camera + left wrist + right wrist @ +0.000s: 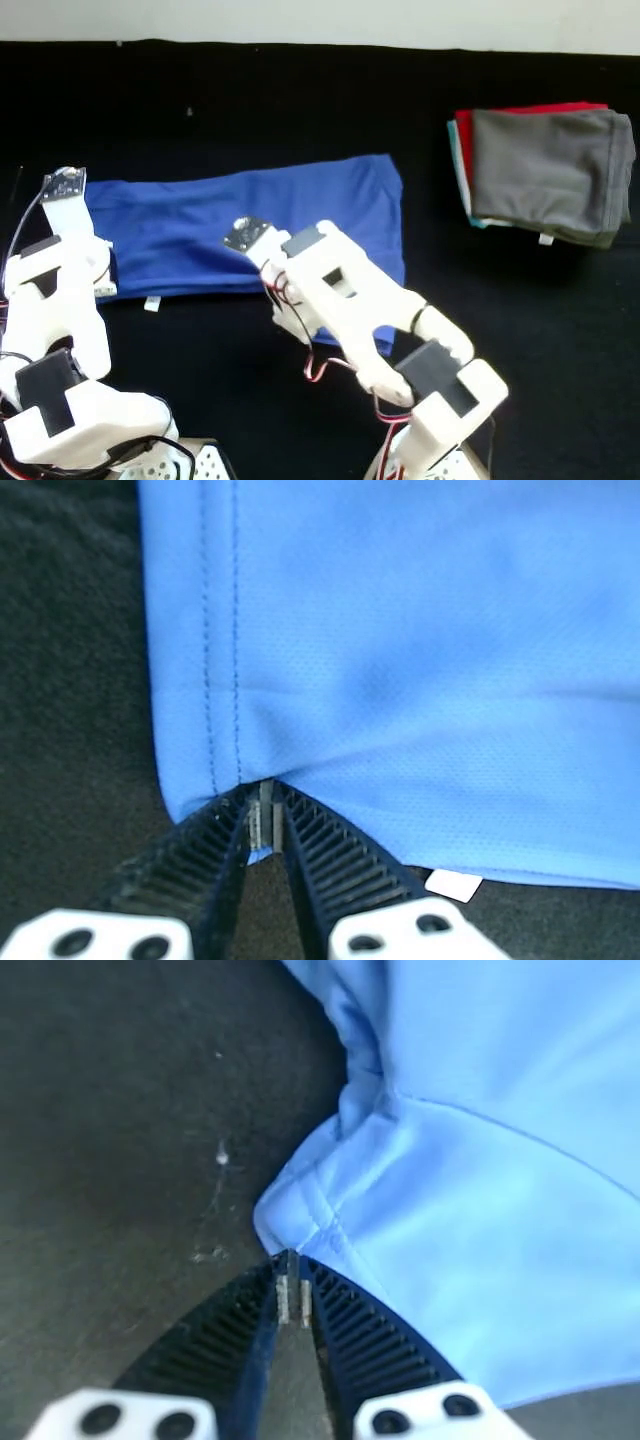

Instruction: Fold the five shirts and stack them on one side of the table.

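While the blue soft-fabric shirt [250, 225] lies spread as a long band across the black tabletop [250, 100], I have both arms down at its near edge. The left gripper [265, 820] has its jaws closed to a sliver on the stitched hem corner at the shirt's left end. The right gripper [292, 1295] has its jaws shut but empty, just over the hemmed sleeve corner. The stack of folded shirts [545, 175], grey on top, sits well apart at the far right. I judge the cloth light, limp and a little slick, so it will sag and may slip between grips. Doubled hems and seams offer the surest hold, and both ends want lifting evenly.
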Controlling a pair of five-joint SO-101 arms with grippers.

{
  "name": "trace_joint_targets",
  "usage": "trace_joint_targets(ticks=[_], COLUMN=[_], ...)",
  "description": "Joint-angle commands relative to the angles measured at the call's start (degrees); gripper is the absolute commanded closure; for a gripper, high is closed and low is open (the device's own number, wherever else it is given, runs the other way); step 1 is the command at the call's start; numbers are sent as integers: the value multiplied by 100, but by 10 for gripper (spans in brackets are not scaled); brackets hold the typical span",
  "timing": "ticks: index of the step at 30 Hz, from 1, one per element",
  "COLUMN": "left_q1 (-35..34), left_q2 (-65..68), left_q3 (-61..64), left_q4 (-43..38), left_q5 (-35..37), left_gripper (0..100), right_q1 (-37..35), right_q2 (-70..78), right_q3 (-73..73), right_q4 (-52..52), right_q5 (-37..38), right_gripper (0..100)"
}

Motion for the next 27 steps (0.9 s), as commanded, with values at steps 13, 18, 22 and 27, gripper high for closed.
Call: trace_joint_targets(ticks=[13, 18, 22, 27], left_q1=[-22, -22, -22, -22], left_q2=[-13, -13, -13, -13], left_q3=[22, 22, 22, 22], left_q4=[-141, -141, -141, -141], left_q5=[35, 35, 35, 35], left_gripper=[992, 992, 992, 992], right_q1=[189, 286, 409, 418], right_q2=[-787, -497, -92, 479], right_q3=[681, 734, 734, 699], right_q4=[611, 101, -154, -233], right_q5=[1011, 1037, 1046, 1046], right_gripper=[759, 759, 759, 759])
